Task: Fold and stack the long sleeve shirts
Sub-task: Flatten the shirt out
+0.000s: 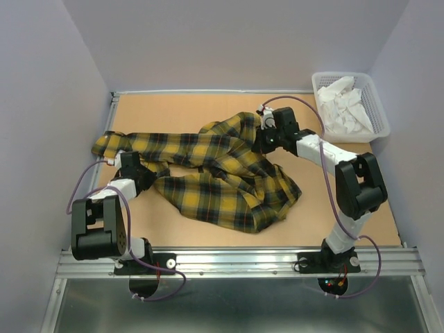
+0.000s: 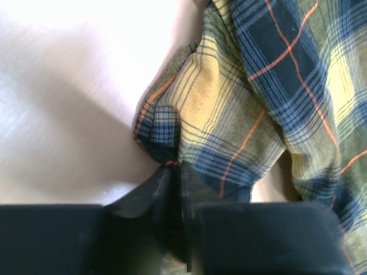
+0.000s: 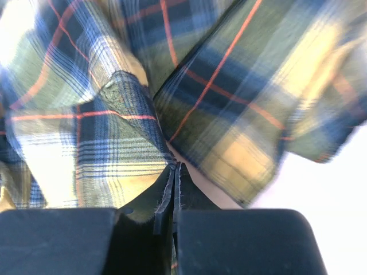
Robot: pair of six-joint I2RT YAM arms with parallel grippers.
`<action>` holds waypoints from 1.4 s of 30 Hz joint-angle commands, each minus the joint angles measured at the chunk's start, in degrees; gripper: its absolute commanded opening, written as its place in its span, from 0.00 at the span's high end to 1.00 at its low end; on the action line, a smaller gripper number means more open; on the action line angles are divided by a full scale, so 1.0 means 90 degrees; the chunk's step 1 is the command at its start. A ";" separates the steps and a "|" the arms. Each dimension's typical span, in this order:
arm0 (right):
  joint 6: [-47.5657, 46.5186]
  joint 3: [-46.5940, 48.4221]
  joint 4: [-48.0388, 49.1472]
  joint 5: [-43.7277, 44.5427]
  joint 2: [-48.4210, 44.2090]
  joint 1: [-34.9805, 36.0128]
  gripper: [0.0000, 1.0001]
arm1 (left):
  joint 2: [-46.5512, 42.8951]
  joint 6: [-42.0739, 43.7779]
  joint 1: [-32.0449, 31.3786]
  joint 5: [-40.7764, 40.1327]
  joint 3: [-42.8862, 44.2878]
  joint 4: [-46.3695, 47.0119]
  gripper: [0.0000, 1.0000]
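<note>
Top view: one plaid shirt (image 1: 222,180), crumpled, at the middle of the bench (image 1: 173,111), one sleeve stretched toward the left edge. Left jaws sit at the left tip of the shirt's nearer part. Right jaws sit at the shirt's far edge. A white basket (image 1: 378,104) of white cloths (image 1: 343,104) stands at the far right corner, apart from the shirt.

Left wrist view: jaws nearly together, clamped on a hem corner of the shirt (image 2: 229,114). Bare bench (image 2: 69,86) shows to the left.

Right wrist view: jaws pressed together, nipping a fold of the shirt (image 3: 241,97) at their tips. Bare bench (image 3: 338,189) shows to the right.
</note>
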 commanded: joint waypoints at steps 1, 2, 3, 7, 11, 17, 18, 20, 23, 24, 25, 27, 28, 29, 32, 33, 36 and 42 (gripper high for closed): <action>-0.0116 0.0526 0.0329 0.0937 -0.1063 0.0068 0.99 | 0.0130 0.0050 0.0029 -0.0015 0.0097 0.0022 0.93; -0.0116 0.0536 0.0319 0.1181 -0.1220 0.0068 0.99 | 0.0150 0.0070 0.0029 -0.0024 0.0107 0.0012 0.95; -0.0116 0.0536 0.0319 0.1435 -0.1348 0.0058 0.99 | 0.0160 0.0080 0.0029 -0.0015 0.0107 0.0002 1.00; 0.0030 0.0390 0.0329 0.3367 -0.2041 0.0009 0.99 | 0.0121 0.0109 0.0029 -0.0073 0.0156 -0.0096 1.00; 0.0381 -0.0010 0.0310 0.5214 -0.2539 -0.0147 0.99 | -0.0103 0.0148 0.0058 -0.0132 0.0156 -0.0213 1.00; 0.1768 -0.0947 -0.0041 0.5794 -0.3175 -0.1199 0.99 | -0.0552 0.0343 0.0185 -0.0405 0.0254 -0.0583 1.00; 0.2030 -0.1074 -0.0226 0.5774 -0.3185 -0.1269 0.99 | -0.0659 0.0372 0.0262 -0.0454 0.0273 -0.0594 1.00; 0.2294 -0.1173 -0.0431 0.5793 -0.3136 -0.1425 0.99 | -0.0796 0.0412 0.0399 -0.0484 0.0303 -0.0866 1.00; 0.2706 -0.1290 -0.0861 0.5492 -0.2942 -0.1718 0.99 | -0.1245 0.0499 0.0828 -0.0493 0.0273 -0.1150 1.00; 0.2736 -0.1300 -0.1046 0.5268 -0.2863 -0.1758 0.99 | -0.1546 0.0606 0.0965 -0.0493 0.0273 -0.1218 1.00; 0.2784 -0.1261 -0.1173 0.5208 -0.2669 -0.1768 0.99 | -0.1694 0.0675 0.1208 -0.0503 0.0293 -0.1393 1.00; 0.2795 -0.1241 -0.1428 0.5100 -0.2551 -0.1768 0.99 | -0.1939 0.0773 0.1279 -0.0697 0.0429 -0.1676 1.00; 0.2785 -0.1241 -0.1458 0.4897 -0.2531 -0.1768 0.99 | -0.2104 0.0783 0.1279 -0.0959 0.0565 -0.1968 1.00; 0.2736 -0.1232 -0.1477 0.4749 -0.2521 -0.1768 0.99 | -0.2193 0.0735 0.1288 -0.1097 0.0595 -0.2096 1.00; 0.2590 -0.1164 -0.1565 0.4455 -0.2540 -0.1768 0.99 | -0.2525 0.0656 0.1386 -0.1907 0.0693 -0.2497 1.00; 0.2560 -0.1154 -0.1594 0.4513 -0.2531 -0.1768 0.99 | -0.2535 0.0646 0.1396 -0.2151 0.0790 -0.2575 1.00; 0.2453 -0.1085 -0.1760 0.4650 -0.2492 -0.1768 0.99 | -0.2584 0.0481 0.1445 -0.2885 0.0995 -0.2975 1.00; 0.2190 -0.0763 -0.1888 0.4455 -0.2472 -0.1768 0.54 | -0.2779 0.1152 0.1454 -0.2000 0.1016 -0.2636 0.86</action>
